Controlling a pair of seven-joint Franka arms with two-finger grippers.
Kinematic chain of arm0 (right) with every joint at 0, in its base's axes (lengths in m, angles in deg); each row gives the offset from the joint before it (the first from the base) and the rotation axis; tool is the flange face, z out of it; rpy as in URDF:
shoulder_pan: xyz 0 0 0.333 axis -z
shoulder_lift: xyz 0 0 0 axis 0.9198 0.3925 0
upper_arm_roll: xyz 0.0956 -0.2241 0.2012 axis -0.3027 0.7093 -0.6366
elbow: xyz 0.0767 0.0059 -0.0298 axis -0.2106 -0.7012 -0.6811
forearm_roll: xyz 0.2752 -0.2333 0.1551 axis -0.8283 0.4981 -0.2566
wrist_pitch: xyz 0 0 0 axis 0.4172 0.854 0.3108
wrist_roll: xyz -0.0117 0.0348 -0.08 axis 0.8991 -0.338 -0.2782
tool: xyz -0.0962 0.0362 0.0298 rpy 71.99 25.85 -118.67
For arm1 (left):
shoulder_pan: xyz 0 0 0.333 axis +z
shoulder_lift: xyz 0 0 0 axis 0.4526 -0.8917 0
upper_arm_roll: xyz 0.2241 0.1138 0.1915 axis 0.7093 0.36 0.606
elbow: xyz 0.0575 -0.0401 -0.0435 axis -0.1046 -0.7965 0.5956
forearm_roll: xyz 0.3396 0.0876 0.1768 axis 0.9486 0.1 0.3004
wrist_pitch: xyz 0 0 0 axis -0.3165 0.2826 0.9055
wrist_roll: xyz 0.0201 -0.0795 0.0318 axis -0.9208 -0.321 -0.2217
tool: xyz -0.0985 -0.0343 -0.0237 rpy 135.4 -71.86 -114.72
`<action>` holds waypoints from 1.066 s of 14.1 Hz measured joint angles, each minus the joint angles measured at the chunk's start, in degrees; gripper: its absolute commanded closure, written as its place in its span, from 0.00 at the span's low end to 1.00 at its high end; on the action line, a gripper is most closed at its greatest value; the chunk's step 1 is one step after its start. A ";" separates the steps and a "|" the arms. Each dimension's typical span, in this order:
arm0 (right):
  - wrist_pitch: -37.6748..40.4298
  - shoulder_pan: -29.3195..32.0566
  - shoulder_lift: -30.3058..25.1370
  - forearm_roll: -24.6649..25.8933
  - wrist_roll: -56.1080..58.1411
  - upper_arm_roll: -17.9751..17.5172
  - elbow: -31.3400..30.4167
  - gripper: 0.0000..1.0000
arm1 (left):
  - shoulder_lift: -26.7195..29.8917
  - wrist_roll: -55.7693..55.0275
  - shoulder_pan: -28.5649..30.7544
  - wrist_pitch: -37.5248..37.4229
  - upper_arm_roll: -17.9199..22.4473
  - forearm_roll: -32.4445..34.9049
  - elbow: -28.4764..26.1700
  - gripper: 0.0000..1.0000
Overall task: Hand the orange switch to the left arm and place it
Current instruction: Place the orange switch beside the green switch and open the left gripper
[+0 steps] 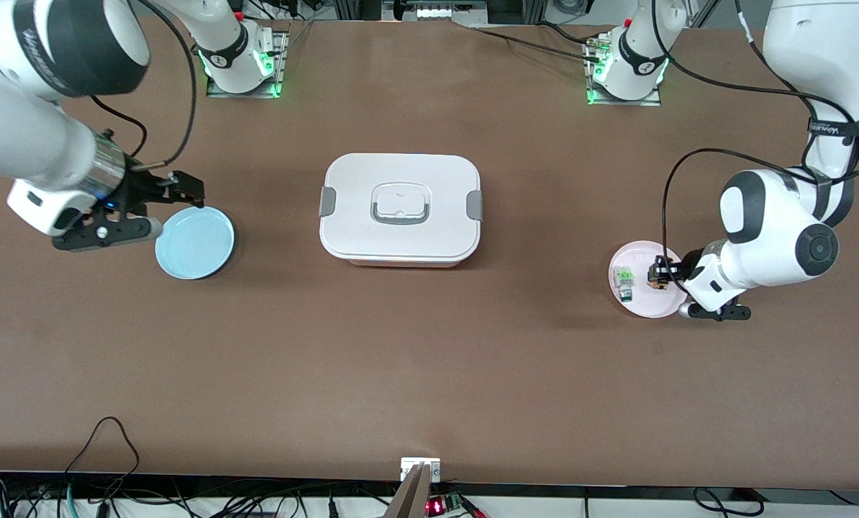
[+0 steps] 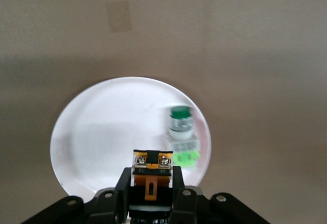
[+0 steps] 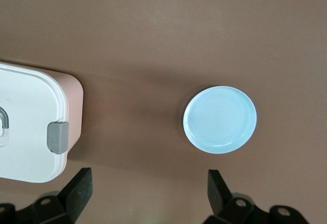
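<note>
The orange switch (image 1: 658,275) is in the air over the pink plate (image 1: 639,298) at the left arm's end of the table. My left gripper (image 1: 660,274) is shut on the orange switch (image 2: 152,173), with a finger (image 2: 124,185) on each side of its black and orange body. The green-and-white switch (image 1: 623,280) lies on that plate (image 2: 102,132). My right gripper (image 1: 162,188) is open and empty in the air beside the blue plate (image 1: 195,242). The white box (image 1: 401,208) stands at the table's middle between the two plates.
The blue plate (image 3: 220,119) and one latched end of the box (image 3: 36,127) show in the right wrist view. Cables hang along the table's front edge (image 1: 106,439). The arm bases stand at the top of the front view.
</note>
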 measured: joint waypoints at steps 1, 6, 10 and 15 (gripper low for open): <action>0.59 0.01 -0.89 0.00 -0.30 0.71 -0.01 0.00 | -0.77 0.02 -0.01 1.86 0.01 0.71 -0.64 1.00; 1.92 2.61 -5.38 0.36 -3.31 0.73 -1.06 0.00 | -3.36 0.13 0.00 9.10 0.27 1.87 -3.67 1.00; 1.97 11.34 -8.75 1.77 -3.69 -6.97 -3.47 0.00 | -4.05 0.88 0.01 9.93 0.87 1.87 -4.45 1.00; 1.86 15.10 -11.74 2.07 -4.13 -10.99 -6.31 0.00 | -4.05 0.92 0.01 9.94 0.91 1.87 -4.57 0.00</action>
